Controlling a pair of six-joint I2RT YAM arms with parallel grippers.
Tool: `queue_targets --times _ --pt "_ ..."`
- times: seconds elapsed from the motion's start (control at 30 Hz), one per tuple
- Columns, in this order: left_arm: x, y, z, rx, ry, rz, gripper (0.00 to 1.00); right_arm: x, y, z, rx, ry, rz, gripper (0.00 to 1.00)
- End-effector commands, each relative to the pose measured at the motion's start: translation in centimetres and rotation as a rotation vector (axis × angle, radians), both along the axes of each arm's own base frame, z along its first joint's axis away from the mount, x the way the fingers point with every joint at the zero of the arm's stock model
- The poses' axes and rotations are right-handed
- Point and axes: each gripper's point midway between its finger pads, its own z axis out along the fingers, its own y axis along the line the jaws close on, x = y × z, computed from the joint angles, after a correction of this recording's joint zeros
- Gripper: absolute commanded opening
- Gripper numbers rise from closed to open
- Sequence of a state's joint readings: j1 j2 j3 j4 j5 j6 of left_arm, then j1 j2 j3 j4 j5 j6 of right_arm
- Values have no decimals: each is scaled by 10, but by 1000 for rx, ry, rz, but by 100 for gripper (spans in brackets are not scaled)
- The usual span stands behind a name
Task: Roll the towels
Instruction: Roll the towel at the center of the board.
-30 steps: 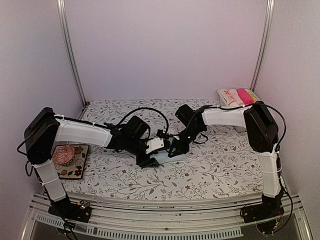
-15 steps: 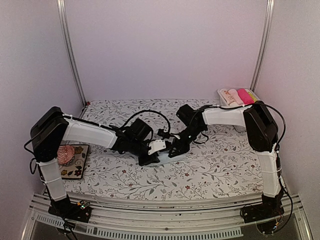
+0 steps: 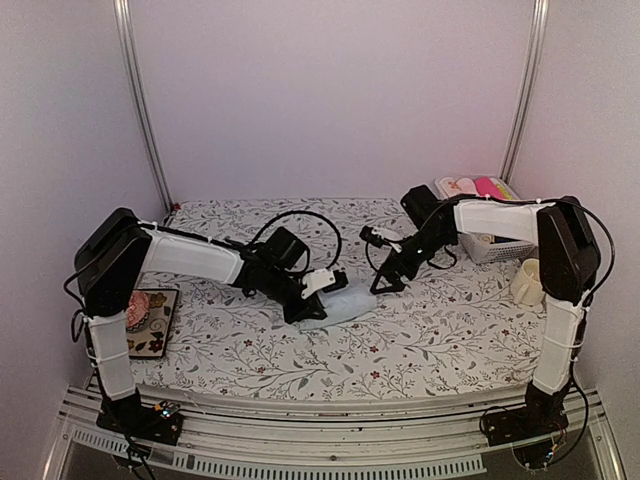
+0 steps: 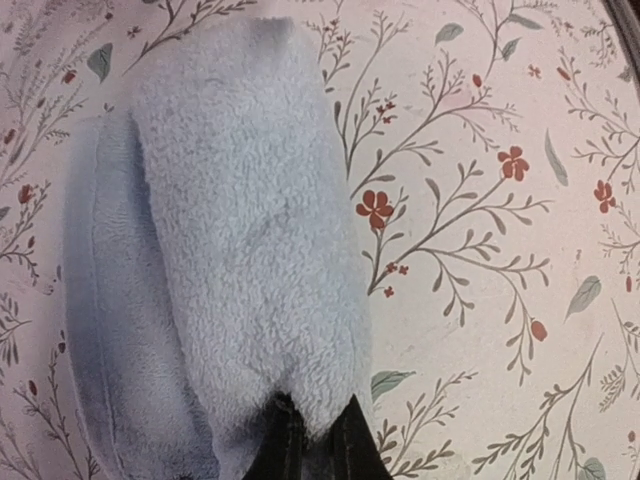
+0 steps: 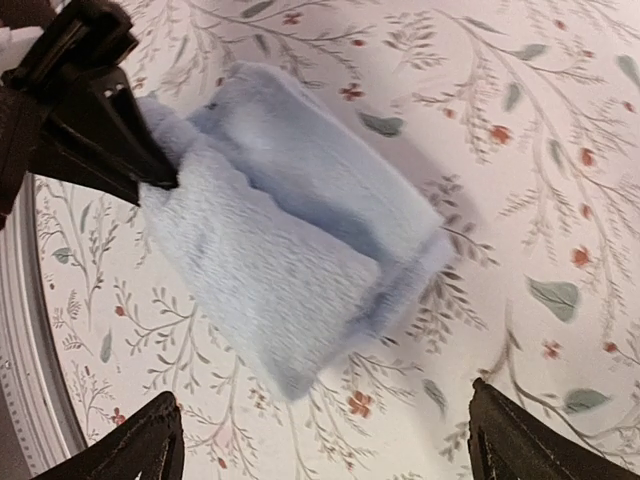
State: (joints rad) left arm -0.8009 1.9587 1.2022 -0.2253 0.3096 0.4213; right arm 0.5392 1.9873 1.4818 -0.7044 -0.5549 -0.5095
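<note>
The light blue towel (image 3: 347, 300) lies rolled up at the middle of the flowered table. My left gripper (image 3: 306, 303) is shut on its left end. In the left wrist view the two black fingertips (image 4: 282, 438) pinch the fluffy towel (image 4: 240, 230) at its near end. My right gripper (image 3: 386, 281) hangs just right of the towel, open and apart from it. In the right wrist view the towel (image 5: 290, 260) lies beyond the right gripper (image 5: 330, 440), nothing between its fingertips (image 5: 150, 440), and the left gripper (image 5: 90, 100) grips the towel's far end. A cream mug (image 3: 527, 282) stands at the right.
A white basket (image 3: 495, 248) at the back right holds cream and pink rolled cloths (image 3: 475, 188). A patterned tray (image 3: 150, 340) with a pink knitted lump (image 3: 133, 310) sits at the left, by the left arm. Metal rails run along the near table edge.
My right gripper opened, let go of the blue towel and drew back to the right. My left gripper closed on the towel's end. The cream mug at the right came into view.
</note>
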Motion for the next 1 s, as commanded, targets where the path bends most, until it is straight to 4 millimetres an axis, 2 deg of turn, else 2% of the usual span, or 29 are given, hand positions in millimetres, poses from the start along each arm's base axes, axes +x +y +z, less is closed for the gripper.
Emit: queue_targets --times 0.0,0.17,0.27,0.3,0.37,0.5,0.67,0.8,0.97 --pt "-13 26 -39 84 235 75 0 33 -27 20 -72 -126 -166 99" --pt "5 21 -29 5 347 145 0 60 -52 39 -153 -202 -373 99" --pt "16 15 -22 -54 425 186 0 66 -61 60 -136 -272 -445 99" --pt "19 15 -21 -70 452 203 0 66 -64 73 -106 -299 -480 99" --pt "26 14 -19 -100 499 227 0 62 -62 87 -13 -298 -522 99" --pt "37 10 -19 -142 606 267 0 44 -46 102 195 -163 -487 99" --pt "55 4 -20 -205 736 338 0 44 -38 103 304 -45 -579 99" --pt "70 0 -20 -269 834 391 0 47 -35 86 283 66 -653 99" --pt "88 1 -17 -371 934 446 0 44 -32 67 339 174 -730 99"
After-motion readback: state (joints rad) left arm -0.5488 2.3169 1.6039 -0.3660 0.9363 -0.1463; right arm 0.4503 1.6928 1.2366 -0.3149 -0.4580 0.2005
